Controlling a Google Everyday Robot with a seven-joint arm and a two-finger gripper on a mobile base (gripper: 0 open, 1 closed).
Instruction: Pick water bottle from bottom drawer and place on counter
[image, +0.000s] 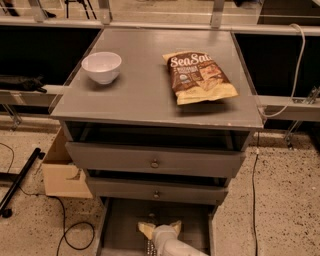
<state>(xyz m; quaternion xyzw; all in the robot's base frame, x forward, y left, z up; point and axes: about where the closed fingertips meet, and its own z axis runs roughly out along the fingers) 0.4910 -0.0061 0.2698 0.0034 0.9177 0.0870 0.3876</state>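
Gripper (160, 228) is down inside the pulled-out bottom drawer (122, 225), its fingers (146, 229) spread wide with nothing visibly between them. The water bottle can't be made out around the arm. Up on the tabletop (145, 97), a white bowl (101, 66) sits left and a chip bag (200, 77) lies right, well apart.

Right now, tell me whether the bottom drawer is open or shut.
Open: the bottom drawer sticks out from the cabinet, its grey floor exposed, with the gripper down inside it.
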